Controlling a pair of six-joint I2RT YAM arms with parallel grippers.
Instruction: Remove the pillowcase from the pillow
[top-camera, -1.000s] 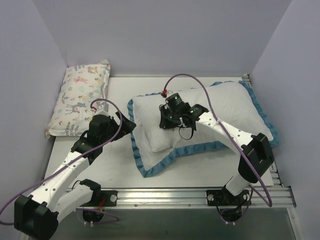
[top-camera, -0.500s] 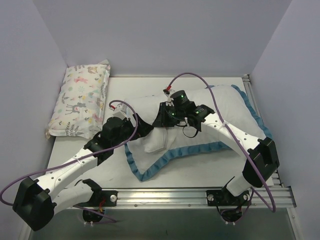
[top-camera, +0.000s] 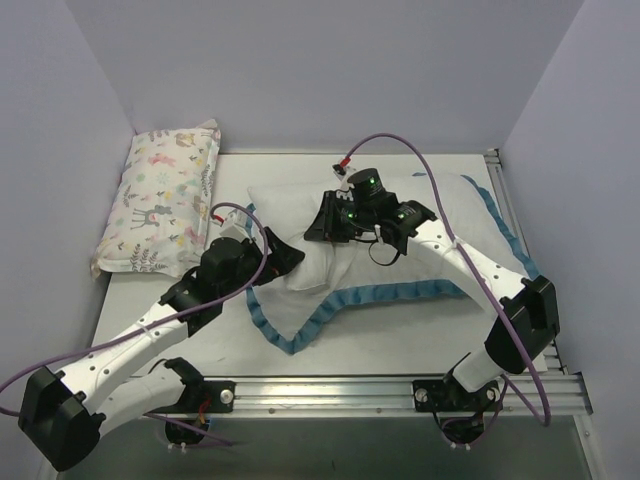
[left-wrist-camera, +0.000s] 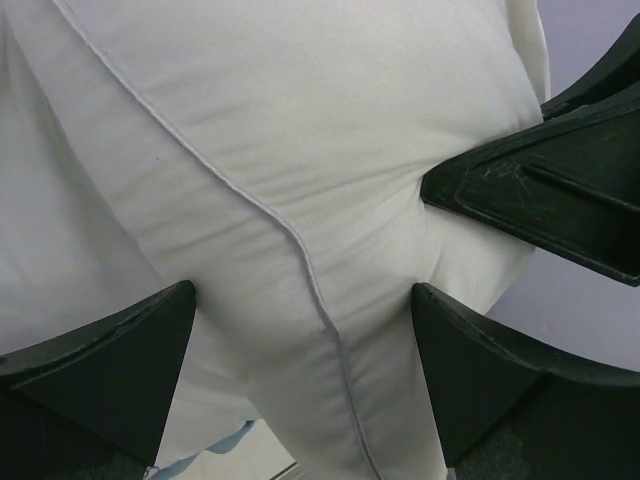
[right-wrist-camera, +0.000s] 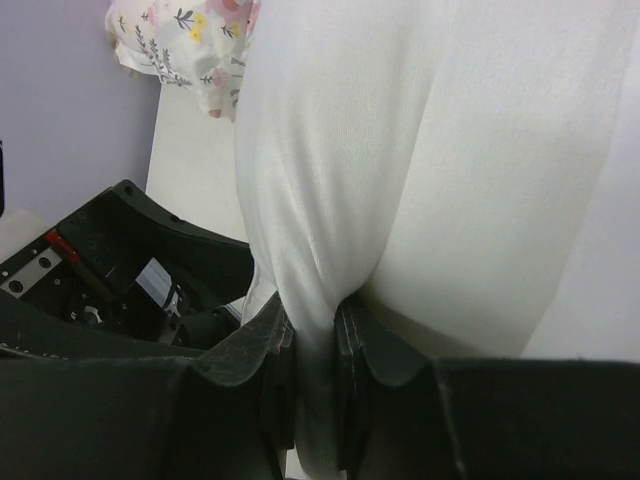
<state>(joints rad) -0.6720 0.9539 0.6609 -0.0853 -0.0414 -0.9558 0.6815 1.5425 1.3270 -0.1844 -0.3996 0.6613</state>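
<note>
**A:** Overhead view first. Where does the pillowcase (top-camera: 395, 294) lie?

**B:** It lies across the centre and right of the table (top-camera: 400, 345), plain white face up. Its teal frill shows along the lower and right edges.

**A:** What is in it?

**B:** The pillow (top-camera: 312, 268) is mostly inside. One plump white corner sticks out left of centre and stops short of the frill. In the left wrist view a piped seam runs down that corner.

**A:** How does the left gripper (top-camera: 285, 255) stand?

**B:** Its jaws are spread wide, with one finger (left-wrist-camera: 110, 370) on either side of the exposed corner. I cannot tell whether the fingers touch the cloth.

**A:** And the right gripper (top-camera: 322, 228)?

**B:** It sits just above the left one, at the centre of the frame. Its jaws are nearly together and pinch a thin fold of white cloth. The fold reads as the pillow's own skin at the exposed end. One of its fingers shows at the upper right of the left wrist view, pressed into the same bulge.

**A:** Anything else on the table?

**B:** A smaller animal-print pillow (top-camera: 165, 195) lies at the upper left by the wall. It is near the pillowcase's left end but apart from it.
</note>
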